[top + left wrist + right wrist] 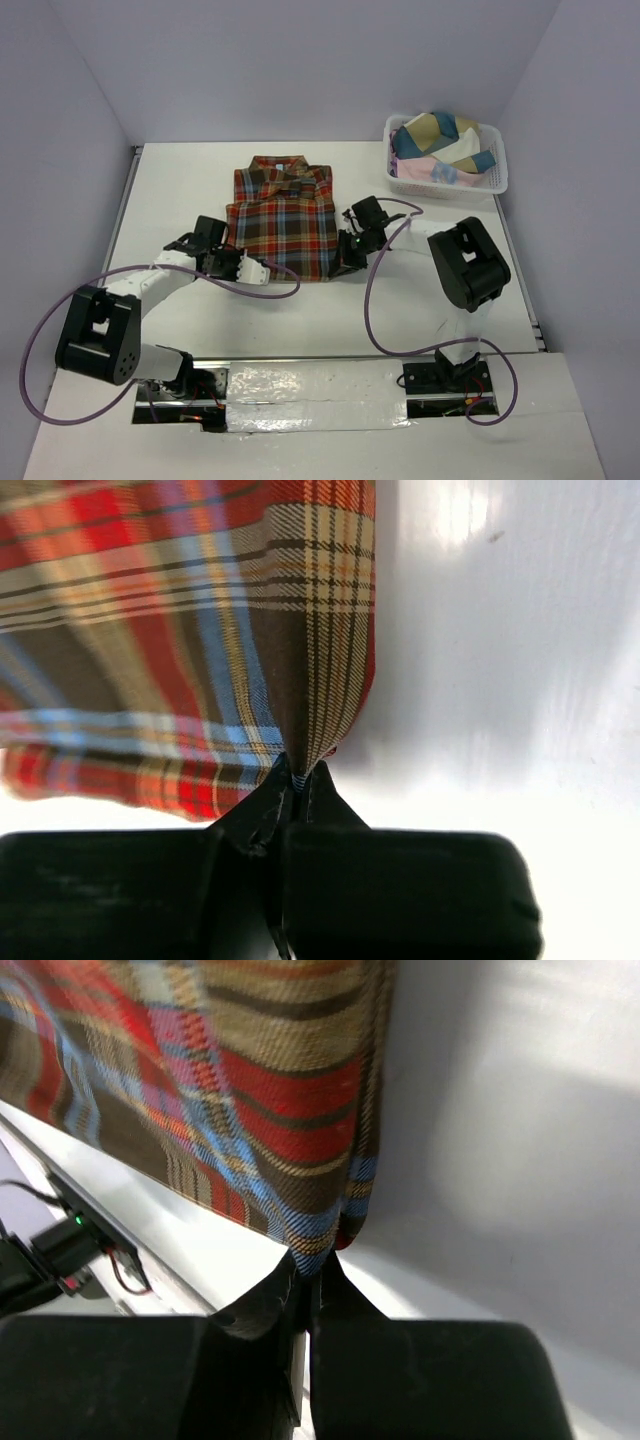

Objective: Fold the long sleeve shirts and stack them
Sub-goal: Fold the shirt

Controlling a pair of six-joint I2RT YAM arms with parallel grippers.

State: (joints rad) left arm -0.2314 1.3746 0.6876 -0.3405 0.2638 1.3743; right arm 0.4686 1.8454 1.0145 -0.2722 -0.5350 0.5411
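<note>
Folded plaid flannel shirt point(282, 215), red-orange, brown, blue, at centre of bench point(175, 200), collar toward far edge. Jaws pinched tight: left tool point(295, 782) on near-left corner, right tool point(318, 1262) on near-right. White bench, pale walls point(300, 70), lattice basket point(440, 186) at far-right corner.

shirt point(150, 630) blurred and cropped in wrist views, sleeves hidden

Two arms reach inward from the near edge, wrists low. The left gripper point(256, 268) and the right gripper point(346, 262) are both clamped tight, each pinching a near corner of the plaid shirt point(285, 225).
</note>
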